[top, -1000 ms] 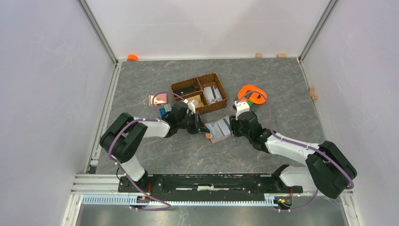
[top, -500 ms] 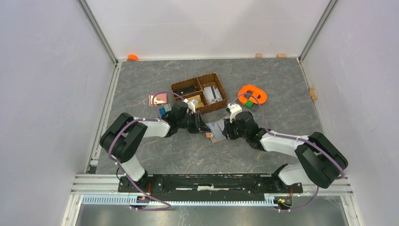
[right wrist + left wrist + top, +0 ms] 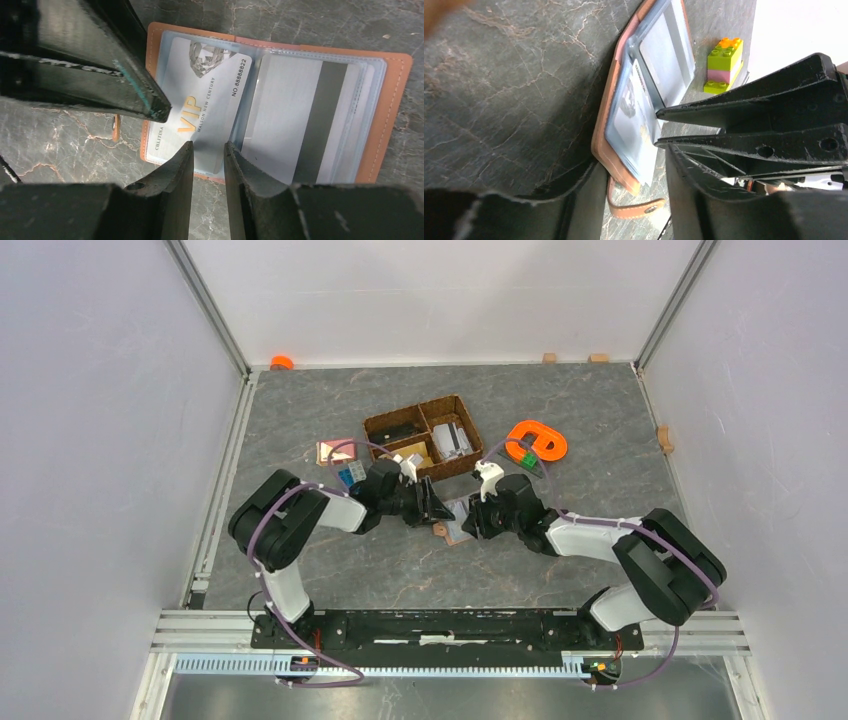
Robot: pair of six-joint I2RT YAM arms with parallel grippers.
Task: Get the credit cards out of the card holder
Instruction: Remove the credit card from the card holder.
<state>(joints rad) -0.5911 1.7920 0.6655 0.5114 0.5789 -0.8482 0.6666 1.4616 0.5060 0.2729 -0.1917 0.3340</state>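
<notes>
**Two claws meeting over the open card holder**

The card holder (image 3: pixel 397 115) is lying open and flat on the grey marbled tabletop (image 3: pixel 400 570), between the two arms, with its strap tab on the left arm's side. The credit cards (image 3: pixel 300 120) are sitting in its clear sleeves. A pale VIP card (image 3: pixel 200 100) is lying on the strap side, and a card with a dark stripe is showing on the other half.

The right claw (image 3: pixel 206 147) is pointing down at the edge of the VIP card, its jaws standing a narrow gap apart. Both tips are sitting over the card's face, and it is gripping nothing.

The left claw (image 3: pixel 634 160) is standing well apart, with the holder's strap-side edge and tab lying in the gap. Neither finger is visibly pressing on the leather, so it too is holding nothing. One of its fingers is hovering over the VIP card's outer edge, just beside the right claw.

A small stack of toy bricks (image 3: pixel 723 65) is standing on the tabletop beyond the holder.
</notes>
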